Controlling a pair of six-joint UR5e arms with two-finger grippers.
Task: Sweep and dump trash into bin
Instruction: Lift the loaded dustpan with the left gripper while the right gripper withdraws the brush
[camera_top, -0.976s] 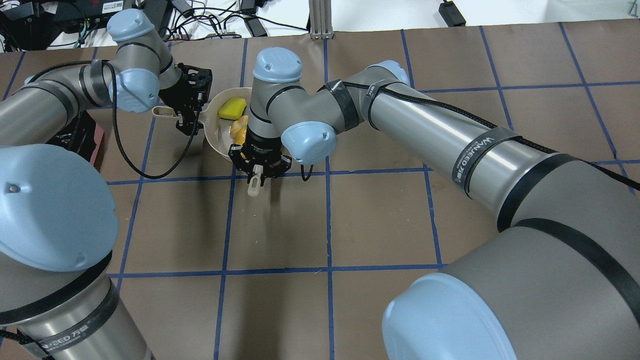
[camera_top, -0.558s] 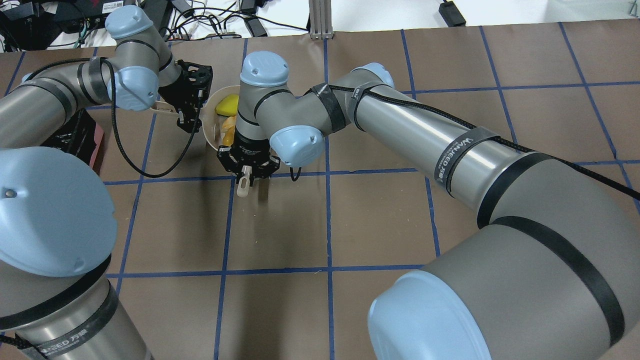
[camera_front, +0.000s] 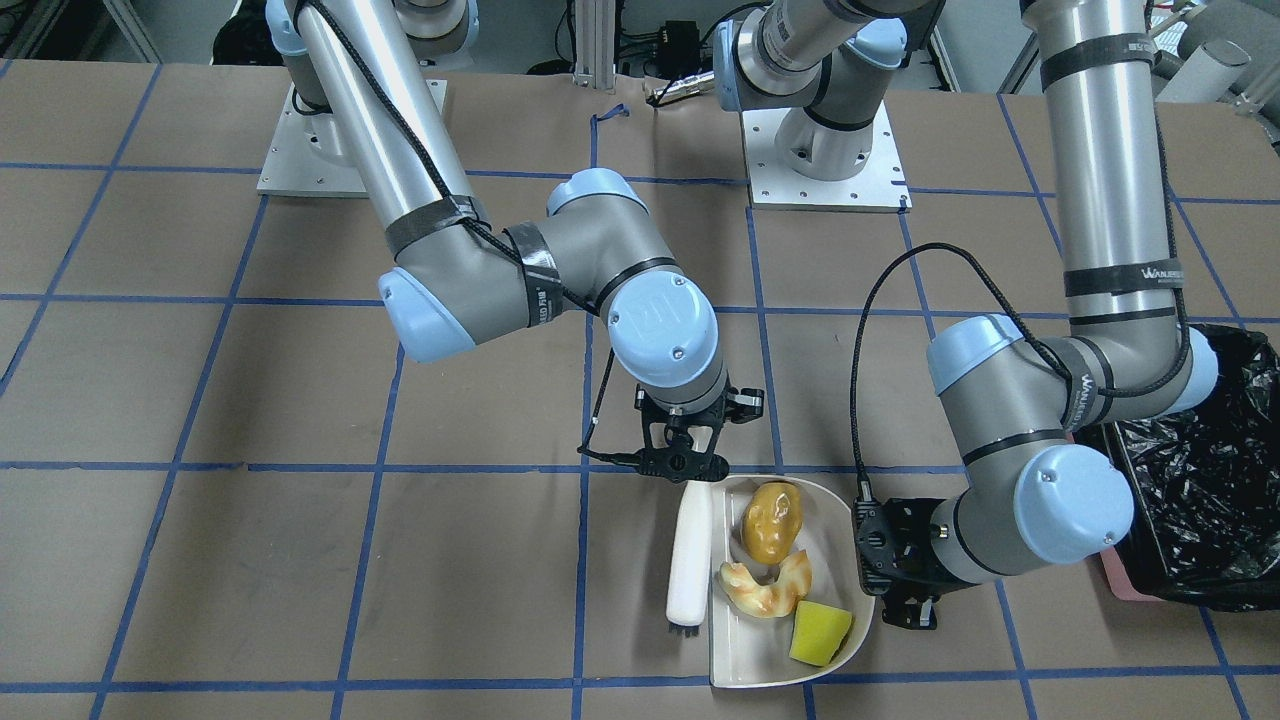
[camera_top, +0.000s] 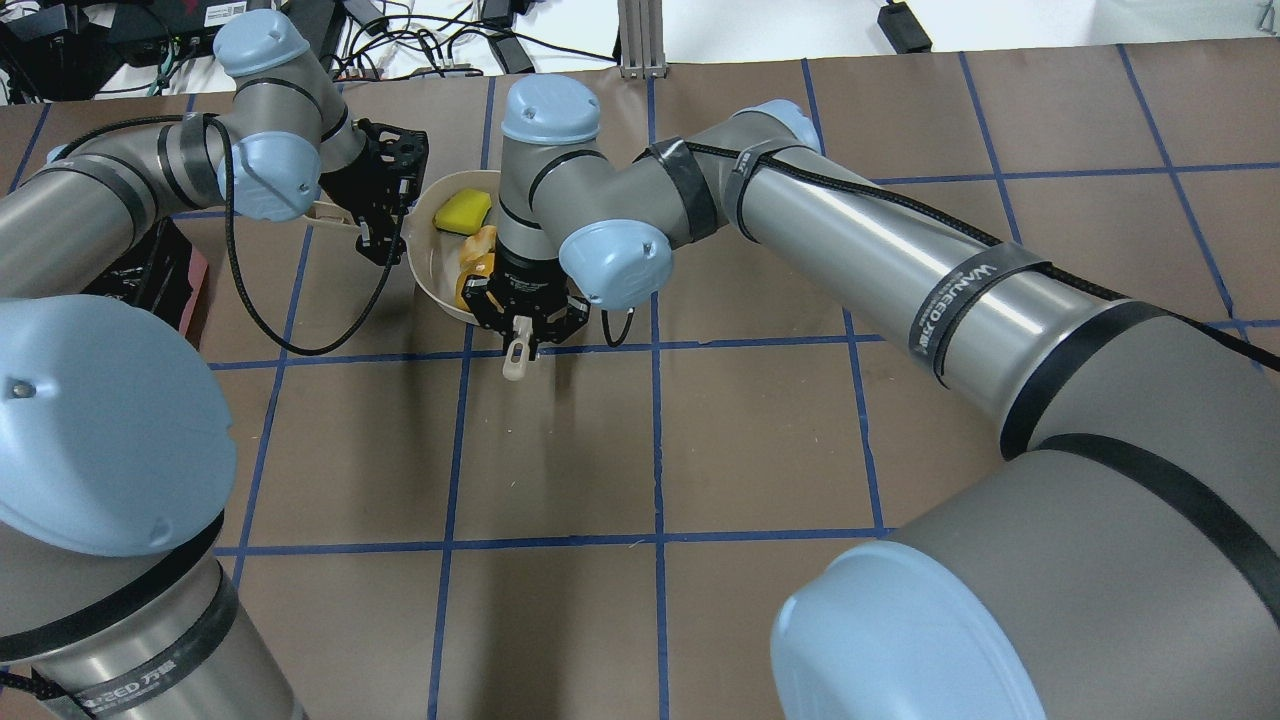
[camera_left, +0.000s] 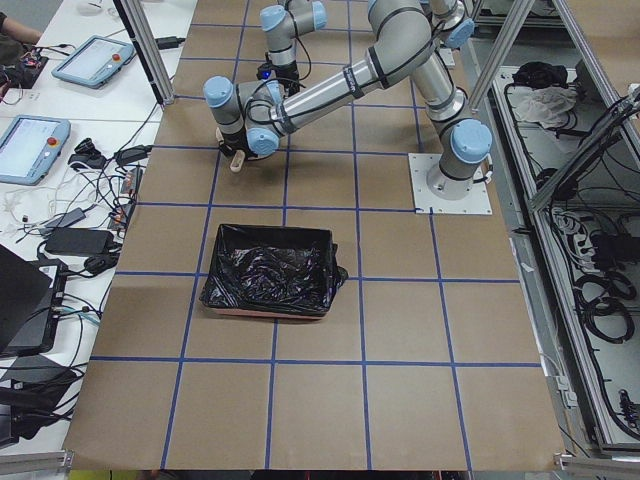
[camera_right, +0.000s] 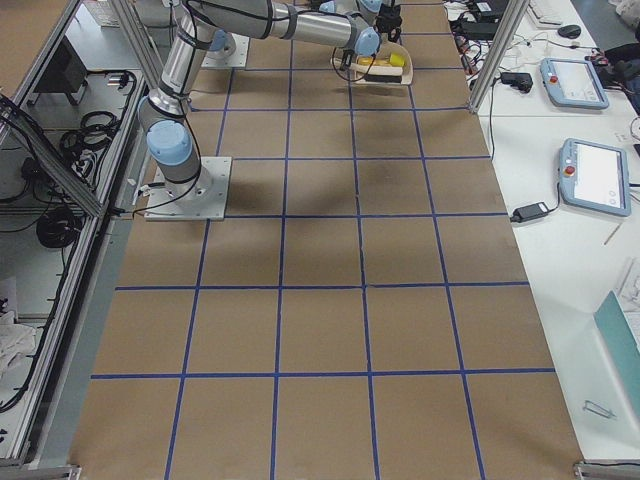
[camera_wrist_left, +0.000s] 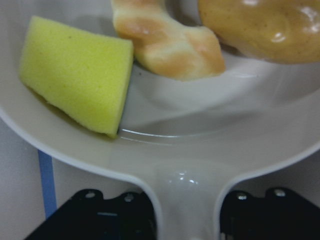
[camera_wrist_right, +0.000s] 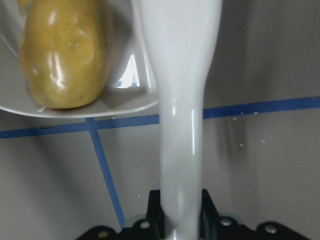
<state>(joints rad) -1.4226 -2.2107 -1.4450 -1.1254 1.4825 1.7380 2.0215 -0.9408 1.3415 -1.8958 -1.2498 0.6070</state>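
Inside the beige dustpan the trash lies gathered: a glossy golden-brown potato-like lump nearest the robot, a curved tan croissant-like piece just beside it, and a yellow sponge wedge against that at the pan's outer end. None of the three shows on the brown, blue-taped table, so the sweeping looks finished. The left gripper is clamped on the pan's handle, which in the wrist view runs straight back between its black jaws. The right gripper grips the top of a white brush that stands along the pan's open mouth, bristles at the end away from the robot. The bin, pink and lined with crinkled black plastic, sits beyond the left gripper on the handle side, opposite the brush, so the left arm is much the nearer. Dumping likely means carrying the pan handle-first toward the bin, then turning its mouth over the rim. The rounded lump seems likeliest to roll out.
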